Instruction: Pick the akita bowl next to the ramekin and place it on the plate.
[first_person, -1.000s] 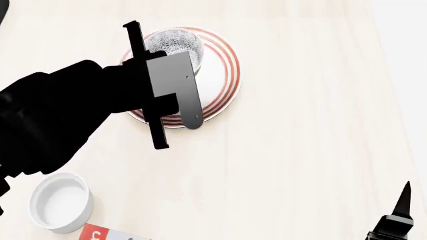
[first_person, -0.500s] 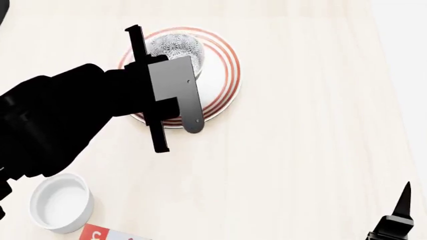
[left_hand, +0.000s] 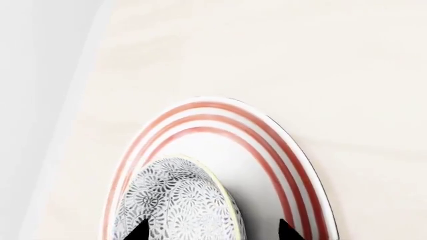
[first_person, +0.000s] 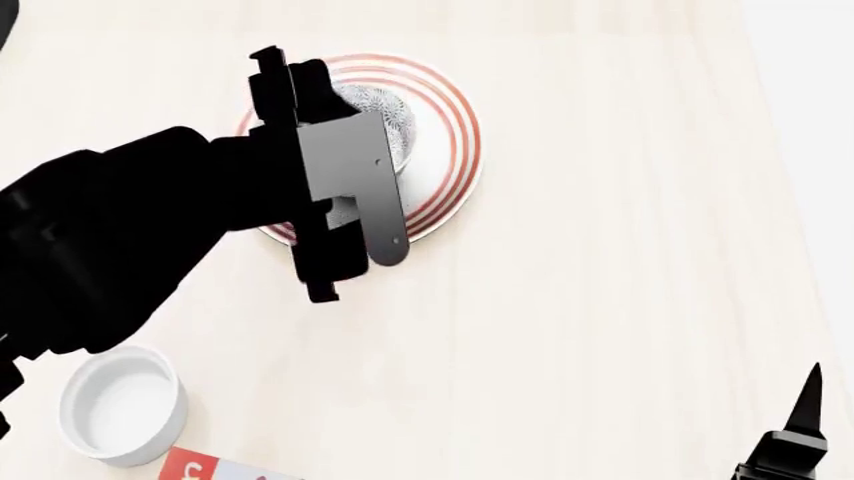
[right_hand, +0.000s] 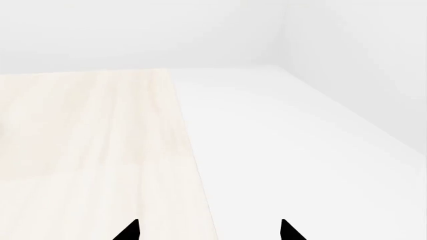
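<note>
The akita bowl (first_person: 384, 110) rests on the plate (first_person: 451, 150), a white plate with red rings, at the far middle of the table. My left gripper (first_person: 296, 175) hovers over the plate's left half and hides most of the bowl. In the left wrist view the speckled bowl (left_hand: 180, 200) lies on the plate (left_hand: 220, 125). One fingertip of the left gripper (left_hand: 212, 231) overlaps the bowl and the other is over bare plate, so the jaws stand wide open. The white ramekin (first_person: 123, 405) sits at the near left. My right gripper (first_person: 801, 430) waits open at the near right.
A red-and-white box corner (first_person: 200, 468) shows beside the ramekin at the bottom edge. The right gripper (right_hand: 208, 231) hangs over the table's right edge (right_hand: 190, 150), with white floor beyond. Pale wooden tabletop (first_person: 601, 300) lies between the plate and the right arm.
The left gripper's fingers have spread apart over the plate, releasing the bowl. Less of the bowl shows beside the gripper now. The right arm has not moved.
</note>
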